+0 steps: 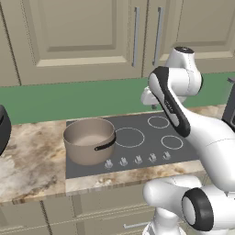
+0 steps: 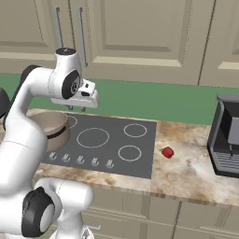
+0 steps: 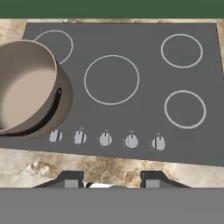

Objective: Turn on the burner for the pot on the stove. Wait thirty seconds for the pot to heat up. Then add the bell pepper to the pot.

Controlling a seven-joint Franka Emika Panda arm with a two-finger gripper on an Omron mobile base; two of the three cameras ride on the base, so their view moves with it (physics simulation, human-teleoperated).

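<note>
While my tool point(image 3: 111, 178) hangs spread over the stove point(image 3: 131, 109), I log the pot point(image 3: 28, 87) front-left and the bell pepper point(image 2: 167, 152) on the table point(image 2: 186, 172).

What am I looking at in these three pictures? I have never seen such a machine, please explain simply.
This is a rendered kitchen with a white robot arm. Two pictures come from cameras on its base, behind the arm to its left and right. The third comes from a camera on the hand, looking down past the gripper; its two dark finger tips stand apart, holding nothing. The gripper hovers above the stove, a dark glass cooktop with white rings and five silver knobs along its front. The brown pot, empty, stands at the stove's left end. A small red bell pepper lies on the counter to the right, beside a black appliance.
</note>
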